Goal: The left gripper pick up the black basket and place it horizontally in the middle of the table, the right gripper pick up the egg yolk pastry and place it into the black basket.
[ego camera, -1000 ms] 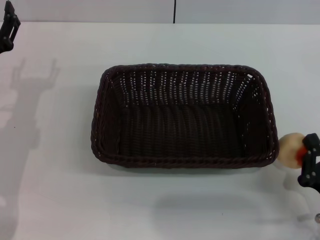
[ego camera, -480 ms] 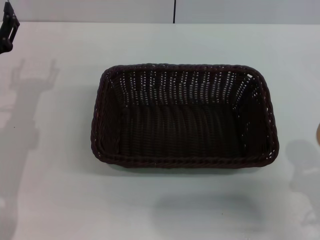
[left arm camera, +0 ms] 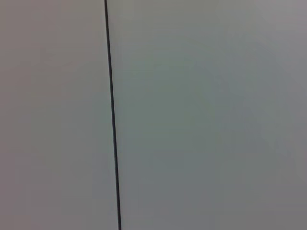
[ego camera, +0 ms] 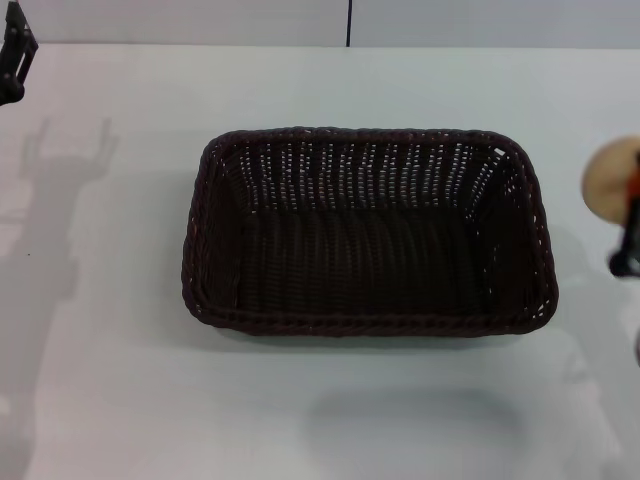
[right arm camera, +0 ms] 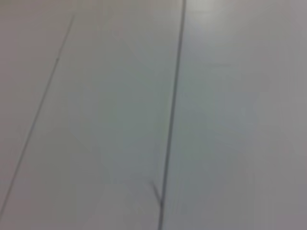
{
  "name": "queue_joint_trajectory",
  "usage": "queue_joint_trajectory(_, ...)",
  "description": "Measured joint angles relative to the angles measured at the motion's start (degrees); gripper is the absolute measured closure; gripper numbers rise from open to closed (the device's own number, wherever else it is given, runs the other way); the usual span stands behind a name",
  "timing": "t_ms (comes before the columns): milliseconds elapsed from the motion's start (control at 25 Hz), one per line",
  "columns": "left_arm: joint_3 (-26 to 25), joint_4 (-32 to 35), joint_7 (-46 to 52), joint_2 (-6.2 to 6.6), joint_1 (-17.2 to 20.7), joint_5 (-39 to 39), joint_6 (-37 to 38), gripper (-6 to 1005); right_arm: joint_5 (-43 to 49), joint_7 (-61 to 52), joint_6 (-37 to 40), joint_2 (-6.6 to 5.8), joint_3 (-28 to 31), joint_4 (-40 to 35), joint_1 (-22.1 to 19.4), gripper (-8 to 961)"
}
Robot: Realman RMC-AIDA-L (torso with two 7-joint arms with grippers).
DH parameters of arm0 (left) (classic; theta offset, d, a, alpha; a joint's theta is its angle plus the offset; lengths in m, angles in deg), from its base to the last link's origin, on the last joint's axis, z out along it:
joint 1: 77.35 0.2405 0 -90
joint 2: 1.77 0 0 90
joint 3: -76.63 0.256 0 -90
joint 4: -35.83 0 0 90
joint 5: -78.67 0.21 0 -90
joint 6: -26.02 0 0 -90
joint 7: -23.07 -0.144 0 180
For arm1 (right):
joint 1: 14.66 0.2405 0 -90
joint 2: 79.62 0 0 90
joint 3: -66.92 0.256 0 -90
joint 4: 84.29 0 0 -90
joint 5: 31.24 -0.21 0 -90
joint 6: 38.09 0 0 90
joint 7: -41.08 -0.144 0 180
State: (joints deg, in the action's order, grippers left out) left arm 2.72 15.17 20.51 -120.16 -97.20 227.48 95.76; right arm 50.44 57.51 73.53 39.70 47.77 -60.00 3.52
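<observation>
The black basket (ego camera: 368, 230) lies lengthwise across the middle of the white table (ego camera: 120, 380), open side up and empty. At the right edge of the head view my right gripper (ego camera: 628, 225) is shut on the egg yolk pastry (ego camera: 610, 180), a pale cream ball with an orange-red patch, held in the air just right of the basket's right rim. My left gripper (ego camera: 14, 55) is parked at the far left corner, away from the basket. The wrist views show only plain pale surfaces with dark seams.
A grey wall with a dark vertical seam (ego camera: 349, 22) runs behind the table's far edge. Arm shadows (ego camera: 50, 200) fall on the table's left side.
The right gripper with the pastry almost left the view at the right, then came back higher up at the right edge. The basket and left gripper have not moved.
</observation>
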Motion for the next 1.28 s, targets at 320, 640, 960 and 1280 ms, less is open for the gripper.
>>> queue_joint_trajectory(320,0.00,0.14,0.07,0.00,0.07,0.00,0.25,172,0.88,-11.87,-17.12,0.08,2.33,-4.01,9.56,927)
queue_joint_trajectory(640,0.00,0.00,0.10,0.05,0.09,-0.01,0.25,172,9.22,-14.58,-17.79,-0.01,2.86,-3.96,10.60,819)
queue_joint_trajectory(960,-0.01,0.00,0.11,0.09,0.04,-0.02,0.24,172,9.13,-14.64,-13.46,0.04,3.99,-3.91,7.72,677)
queue_joint_trajectory(1280,-0.37,0.00,0.11,0.08,0.73,0.00,0.28,172,8.92,-14.55,-3.20,-0.05,12.78,-4.42,-1.34,435)
